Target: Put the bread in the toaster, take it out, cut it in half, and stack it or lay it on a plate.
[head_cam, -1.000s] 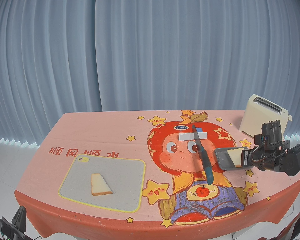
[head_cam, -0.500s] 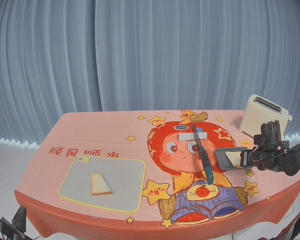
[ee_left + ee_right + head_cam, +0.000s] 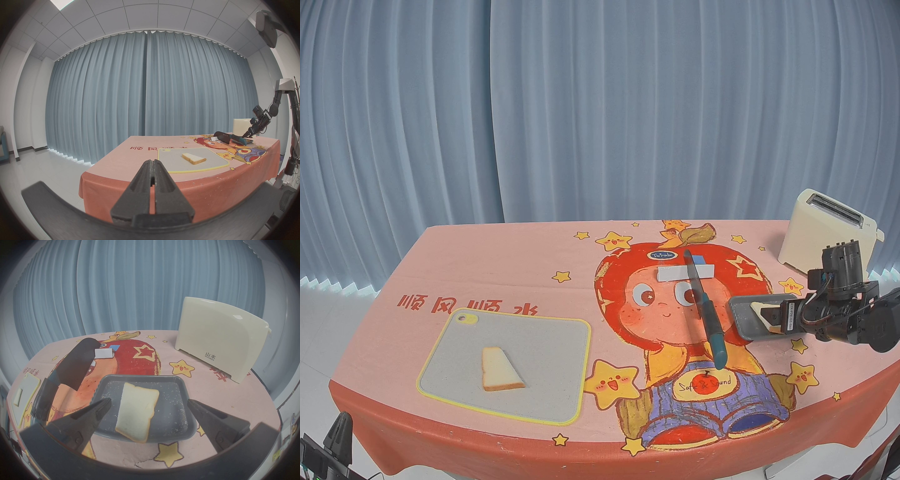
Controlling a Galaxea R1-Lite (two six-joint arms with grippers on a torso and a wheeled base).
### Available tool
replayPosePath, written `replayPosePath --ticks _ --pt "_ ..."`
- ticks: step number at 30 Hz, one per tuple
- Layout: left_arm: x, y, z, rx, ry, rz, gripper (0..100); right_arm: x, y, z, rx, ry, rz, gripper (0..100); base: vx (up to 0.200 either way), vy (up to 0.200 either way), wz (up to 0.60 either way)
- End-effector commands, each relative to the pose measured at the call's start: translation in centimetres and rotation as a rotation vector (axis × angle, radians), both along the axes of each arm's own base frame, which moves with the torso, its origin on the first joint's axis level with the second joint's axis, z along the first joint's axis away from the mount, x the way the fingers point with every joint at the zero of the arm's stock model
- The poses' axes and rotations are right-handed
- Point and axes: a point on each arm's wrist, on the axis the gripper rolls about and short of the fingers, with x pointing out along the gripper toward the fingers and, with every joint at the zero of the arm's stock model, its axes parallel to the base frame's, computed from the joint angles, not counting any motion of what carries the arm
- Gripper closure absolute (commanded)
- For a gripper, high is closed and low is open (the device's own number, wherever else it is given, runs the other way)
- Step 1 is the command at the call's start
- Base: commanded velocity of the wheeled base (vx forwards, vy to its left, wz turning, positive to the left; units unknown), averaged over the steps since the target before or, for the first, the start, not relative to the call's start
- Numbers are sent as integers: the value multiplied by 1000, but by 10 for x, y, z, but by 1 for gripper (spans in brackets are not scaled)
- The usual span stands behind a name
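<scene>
While the right gripper (image 3: 149,402) hangs low at the near rim of the grey tray (image 3: 142,377), its fingers stand wide apart, one on each side of the bread slice (image 3: 136,415), touching nothing. The slice lies flat in the tray, near the toaster (image 3: 218,337). Its long axis runs from the tray's middle toward the gripper, and the near end appears to rest on the rim. Expect it to be light, soft and crumbly (a hard squeeze would likely dent or tear it). Take it across the short width, at the rim end, where a finger may get under. A second piece (image 3: 500,370) lies on the cutting board (image 3: 550,350), well apart at your left. The left gripper (image 3: 153,165) is pressed together on nothing, off the table's left end. The knife (image 3: 705,309) lies between board and tray.
</scene>
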Motion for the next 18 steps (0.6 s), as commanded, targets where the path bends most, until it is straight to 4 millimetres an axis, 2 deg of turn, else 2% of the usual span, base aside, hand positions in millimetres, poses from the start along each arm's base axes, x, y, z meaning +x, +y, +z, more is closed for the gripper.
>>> replayPosePath --ticks 1,7,18 --pt "0 0 -5 -1 4 0 100 -2 2 1 1 -1 9 0 0 0 0" --pt "0 0 -5 -1 4 0 100 -7 3 8 6 -27 18 0 0 0 0" --pt "0 0 -5 -1 4 0 100 -26 8 33 27 -112 60 0 0 0 0"
